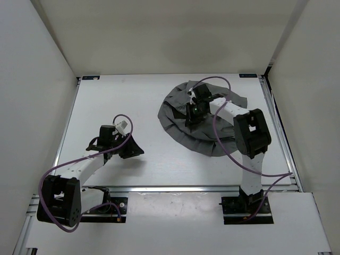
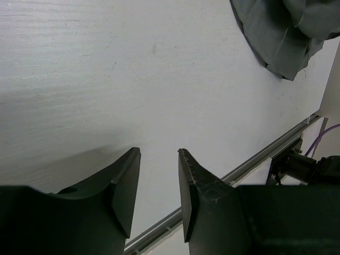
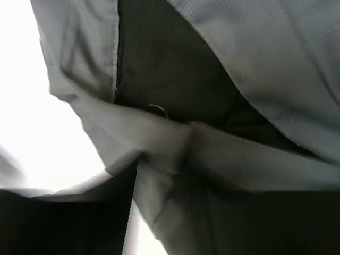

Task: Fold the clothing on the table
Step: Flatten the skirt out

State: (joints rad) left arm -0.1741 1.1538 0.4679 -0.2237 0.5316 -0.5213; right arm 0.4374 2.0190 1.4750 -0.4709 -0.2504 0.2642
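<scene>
Item, left: the left arm, bent low over the near-left part of the table (image 1: pixel 106 101). Its left gripper (image 2: pixel 159 152) stood released, the jaws parted with only bare white surface showing between them. We judged it parked there to stay out of the way, or to wait its turn, since it lay well apart from the fabric. Item, near edge: the metal rail (image 2: pixel 265 154), running along the table just beyond that gripper in the left wrist view. Item, centre-right: the clothing (image 1: pixel 175 109), a dark grey skirt on the far-right part of the table. It lay in a rough round heap with its edges turned over and creased, not yet folded flat. Item, right: the right arm, reaching forward over the skirt, with the right gripper (image 1: pixel 194 119) set down on the middle of it. In the right wrist view a ridge of grey cloth ran between the dark fingers, with a darker inner layer of the skirt behind it. The picture was blurred, and we could not tell whether the jaws had clenched on that ridge or merely straddled it. We judged the gripper placed there to gather a fold for lifting, as an opening step of the fold.
</scene>
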